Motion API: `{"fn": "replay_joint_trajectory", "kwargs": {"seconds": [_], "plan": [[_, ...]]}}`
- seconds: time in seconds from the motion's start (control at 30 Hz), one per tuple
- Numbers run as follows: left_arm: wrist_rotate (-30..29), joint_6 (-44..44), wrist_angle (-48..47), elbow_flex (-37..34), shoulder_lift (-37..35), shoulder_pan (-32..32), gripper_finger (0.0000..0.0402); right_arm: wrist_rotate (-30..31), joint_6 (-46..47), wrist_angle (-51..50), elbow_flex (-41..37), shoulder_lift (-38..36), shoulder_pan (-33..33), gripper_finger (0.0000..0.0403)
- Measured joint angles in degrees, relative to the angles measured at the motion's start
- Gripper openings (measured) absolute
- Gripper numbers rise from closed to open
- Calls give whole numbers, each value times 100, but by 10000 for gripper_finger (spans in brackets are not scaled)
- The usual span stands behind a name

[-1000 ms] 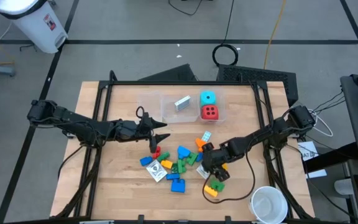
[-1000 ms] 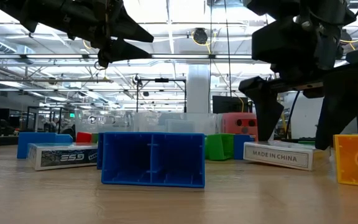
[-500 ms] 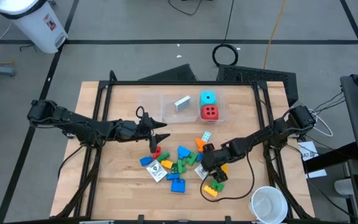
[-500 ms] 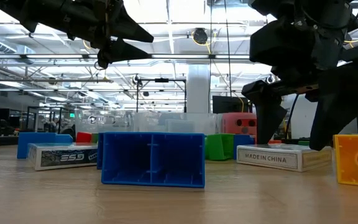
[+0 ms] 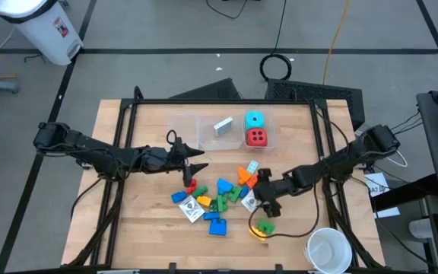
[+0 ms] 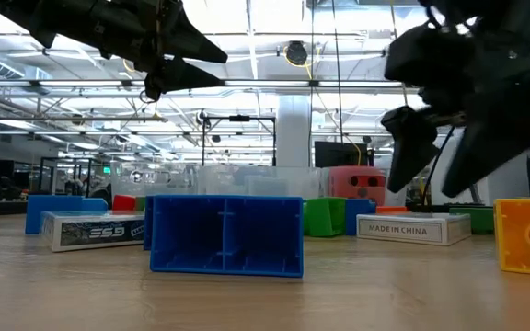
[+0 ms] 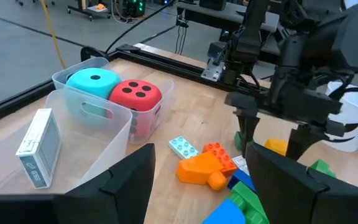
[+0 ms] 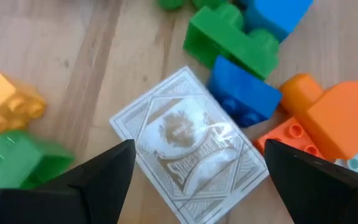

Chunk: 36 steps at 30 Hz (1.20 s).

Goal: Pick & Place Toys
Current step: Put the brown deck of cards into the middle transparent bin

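A pile of toys lies mid-table: blue, green, orange and yellow bricks (image 5: 220, 196) and white card boxes. One white card box (image 8: 191, 158) lies flat under my right gripper (image 5: 263, 202), which is open and hangs clear above it; the low view shows the fingers (image 6: 412, 147) above the box (image 6: 414, 228). A yellow-and-green brick (image 5: 261, 229) lies on the near side of this gripper. My left gripper (image 5: 201, 160) is open and empty, held above the table left of the pile. A cyan die (image 5: 255, 119), a red die (image 5: 256, 138) and a card box (image 5: 223, 125) sit in the clear bins.
Clear plastic bins (image 5: 204, 131) stand at the table's far middle. A white round cup (image 5: 328, 249) stands at the near right corner. A blue brick (image 6: 226, 235) lies close to the low camera. Bare wood shows at the table's near left.
My right gripper has risen from the table, where its fingers stood on either side of the white card box, and now hangs clear above it. The box stays flat on the table and has shifted slightly. My left arm has kept still.
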Motion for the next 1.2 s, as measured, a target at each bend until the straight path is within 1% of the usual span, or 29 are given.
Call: {"fn": "replay_joint_trajectory", "kwargs": {"seconds": [0.13,0.2,0.37,0.47,0.57,0.73,0.83,0.9,1.0,1.2], "plan": [[1,-93,0,0,0,-2,257,185,-548,71,4,113,270,338],[0,-94,-2,0,0,-2,257,373,-911,37,5,231,356,338],[2,-95,-2,0,0,-2,257,435,-1468,117,11,522,233,338],[2,-97,-2,0,0,-2,257,398,-1678,221,17,610,78,338],[2,-88,-2,0,0,-2,257,125,-1856,225,27,678,-149,338],[2,-87,-7,0,0,-2,257,-224,-1782,285,46,817,-471,338],[2,-88,-7,0,0,-2,257,-257,-1801,271,43,840,-518,336],[2,-86,-9,2,0,-2,257,-268,-1875,258,37,840,-521,327],[2,-96,-46,0,0,-2,257,-211,-1973,257,35,840,-516,301],[2,-104,-125,1,0,-2,257,12,-2048,269,30,840,-412,220]]}}
